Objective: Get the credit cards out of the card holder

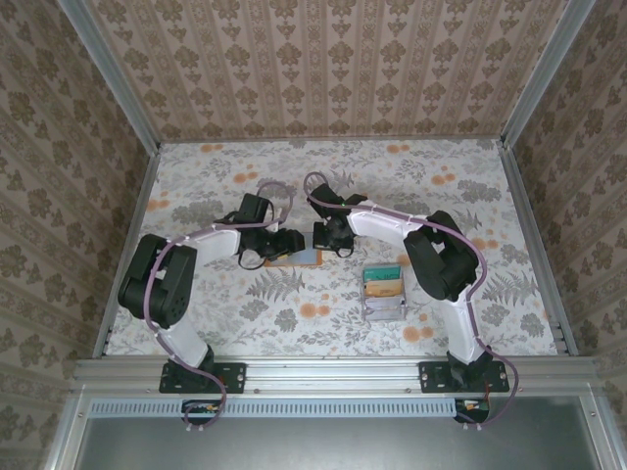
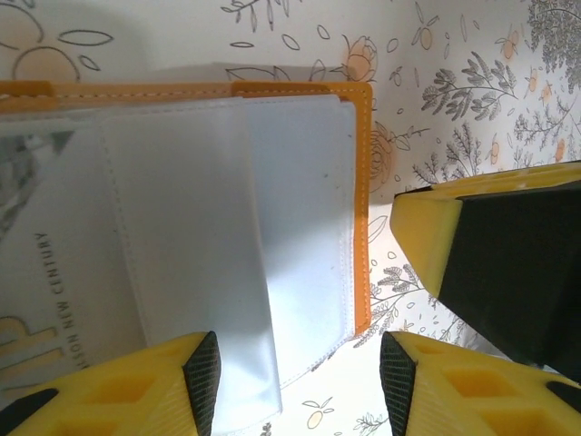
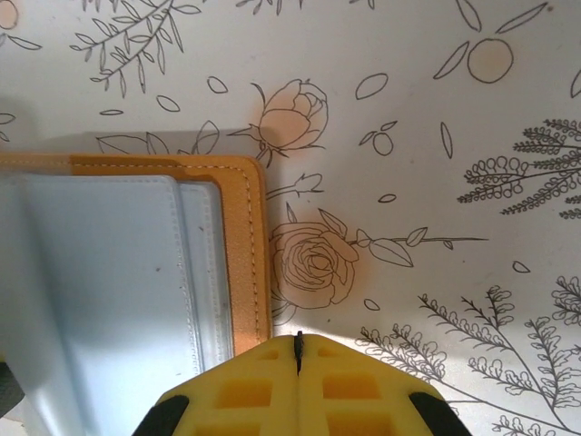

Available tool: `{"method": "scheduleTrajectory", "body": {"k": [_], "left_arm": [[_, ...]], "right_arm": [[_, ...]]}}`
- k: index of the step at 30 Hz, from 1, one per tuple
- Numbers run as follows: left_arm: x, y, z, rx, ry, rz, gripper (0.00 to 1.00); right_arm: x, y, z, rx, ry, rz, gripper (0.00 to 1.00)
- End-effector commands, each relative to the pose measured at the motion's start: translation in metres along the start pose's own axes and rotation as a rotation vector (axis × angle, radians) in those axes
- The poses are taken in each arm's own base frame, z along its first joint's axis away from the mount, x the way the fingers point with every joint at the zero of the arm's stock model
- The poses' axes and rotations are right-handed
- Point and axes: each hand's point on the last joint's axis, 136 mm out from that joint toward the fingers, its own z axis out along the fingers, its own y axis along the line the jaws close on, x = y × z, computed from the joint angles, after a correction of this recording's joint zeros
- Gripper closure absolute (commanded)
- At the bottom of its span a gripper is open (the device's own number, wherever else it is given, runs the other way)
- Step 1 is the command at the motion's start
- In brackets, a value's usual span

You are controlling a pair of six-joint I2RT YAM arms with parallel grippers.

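The card holder [image 2: 272,182] lies open on the flowered table, with an orange rim and grey-blue pockets facing up. A pale credit card [image 2: 41,291] with printed lettering sits in its left pocket. My left gripper [image 2: 300,381] hovers open over the holder's near corner, one finger above a pocket flap and the other above bare table. My right gripper [image 3: 298,350] is shut with nothing in it, its tip right at the holder's orange edge [image 3: 247,263]. From above, the holder [image 1: 299,258] lies between the left gripper [image 1: 277,250] and the right gripper [image 1: 321,242].
A grey tray [image 1: 384,308] with teal and yellow cards stands to the right of the holder, near the right arm's elbow. A raised metal rail [image 1: 333,370] runs along the table's near edge. Patterned walls close in the back and both sides.
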Motion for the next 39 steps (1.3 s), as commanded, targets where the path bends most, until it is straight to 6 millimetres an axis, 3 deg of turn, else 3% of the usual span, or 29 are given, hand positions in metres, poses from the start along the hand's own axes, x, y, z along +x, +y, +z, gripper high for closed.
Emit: {"method": "scheduleTrajectory", "body": {"k": [1,10,17,31,39], "left_arm": [[-0.01,-0.005,-0.008,-0.016,-0.03,0.013,0.47],[-0.013,0.025,-0.039,-0.115,-0.1,-0.033,0.47],[-0.001,0.055,-0.039,-0.179,-0.064,-0.089,0.47],[0.007,0.062,-0.026,-0.181,-0.019,-0.105,0.48],[0.012,0.053,-0.015,-0.153,0.021,-0.088,0.48]], "right_arm": [[-0.001,0.003,-0.005,-0.021,0.0,0.018,1.0],[0.005,0.008,0.007,-0.042,0.034,0.016,1.0],[0.007,0.009,0.009,-0.041,0.042,0.013,1.0],[0.008,0.009,0.01,-0.039,0.046,0.013,1.0],[0.009,0.011,0.011,-0.045,0.05,0.013,1.0]]}}
